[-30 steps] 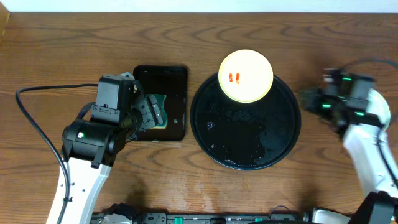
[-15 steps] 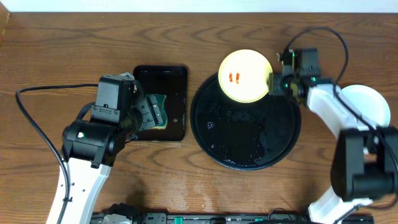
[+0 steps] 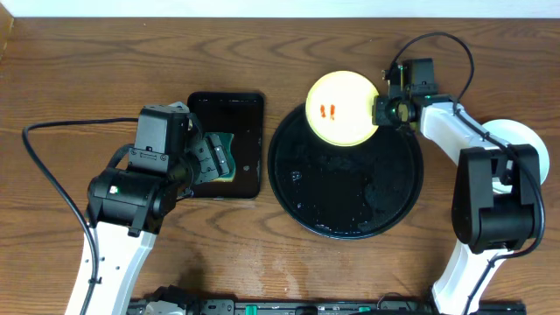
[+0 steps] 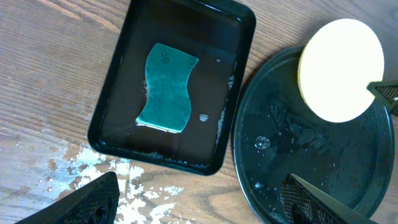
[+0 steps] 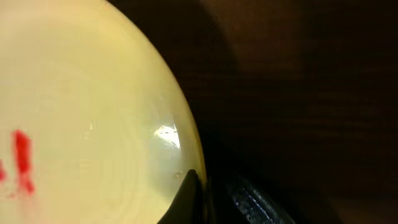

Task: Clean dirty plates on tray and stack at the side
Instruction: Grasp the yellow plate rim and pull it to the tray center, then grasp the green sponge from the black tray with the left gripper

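Right gripper (image 3: 382, 111) clamped on rim of pale yellow round smeared plate (image 3: 346, 107); advise lifting level off glossy black round tray (image 3: 350, 197); left gripper (image 3: 219, 159) gapes wide over teal sponge (image 4: 166, 88).

Yellow plate (image 3: 345, 107): round, shallow, two red smears (image 3: 329, 110) left of centre, lying at 12 o'clock on the tray (image 3: 346, 197), overhanging its rim. Tray: round, glossy black, wet. Pale plate (image 3: 523, 138): off the tray at 3 o'clock, partly hidden.
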Tool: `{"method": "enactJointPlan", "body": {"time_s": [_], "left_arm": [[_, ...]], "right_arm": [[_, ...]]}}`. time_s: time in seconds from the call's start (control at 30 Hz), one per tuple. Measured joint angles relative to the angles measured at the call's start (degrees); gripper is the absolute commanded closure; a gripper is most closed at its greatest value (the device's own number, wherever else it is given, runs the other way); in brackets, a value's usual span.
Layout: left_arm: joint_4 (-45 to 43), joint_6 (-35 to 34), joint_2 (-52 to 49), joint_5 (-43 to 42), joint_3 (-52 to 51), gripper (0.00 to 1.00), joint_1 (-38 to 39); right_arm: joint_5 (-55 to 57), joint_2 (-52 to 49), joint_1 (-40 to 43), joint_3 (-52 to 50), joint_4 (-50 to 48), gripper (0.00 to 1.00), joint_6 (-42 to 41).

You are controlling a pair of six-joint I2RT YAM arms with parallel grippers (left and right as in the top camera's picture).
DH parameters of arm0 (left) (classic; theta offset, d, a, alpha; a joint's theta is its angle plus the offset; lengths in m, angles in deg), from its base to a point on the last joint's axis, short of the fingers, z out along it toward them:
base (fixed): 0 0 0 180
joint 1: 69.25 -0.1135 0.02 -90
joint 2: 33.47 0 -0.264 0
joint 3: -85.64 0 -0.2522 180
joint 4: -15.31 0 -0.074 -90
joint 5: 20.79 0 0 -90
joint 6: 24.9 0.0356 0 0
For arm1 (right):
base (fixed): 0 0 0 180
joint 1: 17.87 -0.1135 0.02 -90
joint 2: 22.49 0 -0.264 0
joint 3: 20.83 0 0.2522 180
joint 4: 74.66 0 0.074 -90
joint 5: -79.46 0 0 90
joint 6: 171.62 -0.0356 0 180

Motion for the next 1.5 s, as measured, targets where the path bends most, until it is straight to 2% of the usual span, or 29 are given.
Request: {"method": "enactJointPlan", "body": {"time_s": [0.17, 0.43, 0.53, 0.7, 0.73, 0.77, 0.8, 1.07, 1.23, 1.5], "left_arm": [[0.02, 0.00, 0.00, 0.00, 0.00, 0.16, 0.00], [0.00, 0.00, 0.00, 0.00, 0.00, 0.16, 0.00], [0.00, 0.00, 0.00, 0.00, 0.00, 0.16, 0.00], [0.00, 0.00, 0.00, 0.00, 0.00, 0.16, 0.00], [-0.02, 0.00, 0.00, 0.00, 0.00, 0.16, 0.00], [0.00, 0.00, 0.00, 0.00, 0.00, 0.16, 0.00], [0.00, 0.00, 0.00, 0.00, 0.00, 0.16, 0.00], [0.00, 0.00, 0.00, 0.00, 0.00, 0.16, 0.00], [-0.22, 0.00, 0.00, 0.00, 0.00, 0.16, 0.00], [1.33, 0.02, -1.64, 0.26, -0.04, 0.17, 0.00]], "right_arm": [[0.26, 1.86, 0.04, 0.04, 8.48, 0.99, -2.43], [1.11, 10.23, -0.50, -0.22, 30.51, 0.99, -4.74], [1.18, 10.86, -1.03, -0.55, 34.32, 0.99, -5.11], [1.20, 10.86, -2.62, -5.64, 33.16, 0.98, -7.26], [1.18, 10.86, -3.02, -7.19, 32.13, 0.92, -8.09], [1.16, 10.86, -3.23, -8.63, 30.91, 0.80, -8.94], [1.16, 10.84, -3.50, -9.77, 29.90, 0.75, -9.64], [1.14, 11.17, -3.87, -11.39, 27.45, 0.65, -6.91], [1.16, 12.57, -3.85, -11.39, 24.28, 0.66, -3.52], [1.20, 12.66, -3.87, -14.47, 14.43, 0.86, -1.09]]}}
